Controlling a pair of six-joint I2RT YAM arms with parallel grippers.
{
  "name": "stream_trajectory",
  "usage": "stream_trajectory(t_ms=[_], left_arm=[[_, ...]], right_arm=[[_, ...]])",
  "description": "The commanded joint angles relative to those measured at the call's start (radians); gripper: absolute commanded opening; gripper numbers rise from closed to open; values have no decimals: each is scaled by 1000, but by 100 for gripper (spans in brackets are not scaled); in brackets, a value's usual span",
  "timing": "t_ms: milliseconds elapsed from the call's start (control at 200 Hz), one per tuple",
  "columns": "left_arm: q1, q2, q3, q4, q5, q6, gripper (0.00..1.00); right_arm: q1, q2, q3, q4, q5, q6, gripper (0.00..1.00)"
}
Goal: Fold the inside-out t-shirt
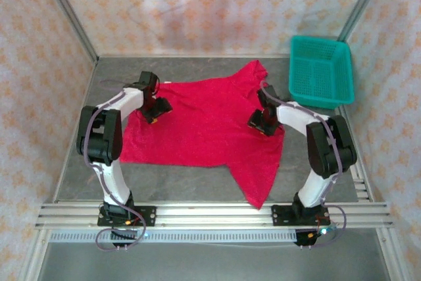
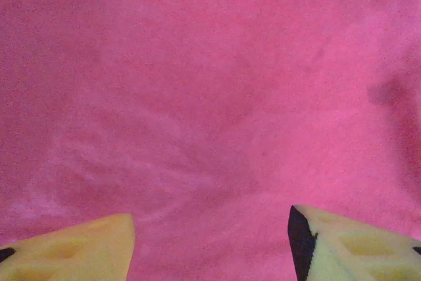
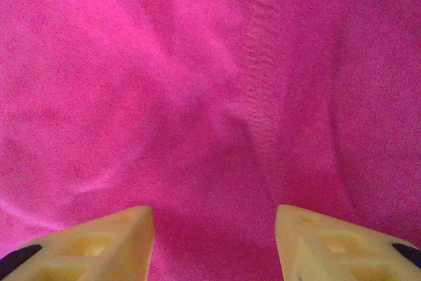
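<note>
Sprawling t-shirt [image 1: 204, 126] lies under left pincer [image 2: 212, 215], right pincer [image 3: 214, 208].

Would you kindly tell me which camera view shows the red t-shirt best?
The top external view: the whole t-shirt lies spread on the table, outline and sleeves visible. Both wrist views give close-up red fabric, without its outline.

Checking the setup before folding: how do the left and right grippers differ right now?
The left gripper is over the left part of the red t-shirt, the right gripper over its right part. Plain cloth shows between the left gripper's fingers; a stitched seam runs between the right gripper's. Both are open, pointing down at the shirt.
</note>
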Motion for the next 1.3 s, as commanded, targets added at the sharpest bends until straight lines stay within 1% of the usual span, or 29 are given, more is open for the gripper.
stream_trajectory(t_ms=[0, 190, 260, 365, 435, 535, 605, 656, 711, 791, 921, 991, 1066, 1296], left_arm=[[63, -8, -41, -19, -9, 22, 64], [138, -66, -110, -11, -36, 14, 64], [148, -95, -125, -19, -46, 9, 64], [143, -166, -146, -30, -78, -6, 64], [119, -232, -154, -50, -137, -15, 64], [56, -322, -141, -98, -255, -7, 64], [6, -366, -125, -140, -336, 1, 64], [-22, -387, -119, -156, -360, 2, 64], [-46, -400, -124, -150, -348, 2, 64], [-76, -389, -137, -110, -273, 5, 64], [-116, -294, -115, -77, -173, 6, 64], [-124, -240, -105, -68, -143, 5, 64], [-124, -197, -105, -58, -129, 5, 64], [-125, -124, -120, -60, -148, 21, 64]], right_arm=[[-10, -16, -21, -28, 94, -53, 54], [-83, -54, -60, -43, 112, -69, 54], [-87, -88, -55, -66, 127, -73, 54], [-75, -151, -49, -70, 78, -55, 54], [-44, -188, -42, -69, 70, -43, 55], [-6, -207, -36, -60, 65, -32, 55], [0, -199, -39, -54, 49, -22, 55], [0, -192, -42, -48, 44, -14, 55], [4, -191, -51, -37, 33, 0, 55], [14, -191, -69, -9, 13, 27, 55], [32, -175, -90, 22, 0, 60, 55], [31, -152, -91, 20, 0, 61, 54], [33, -123, -93, 19, 3, 56, 54], [32, -36, -105, 52, -3, 53, 54]])
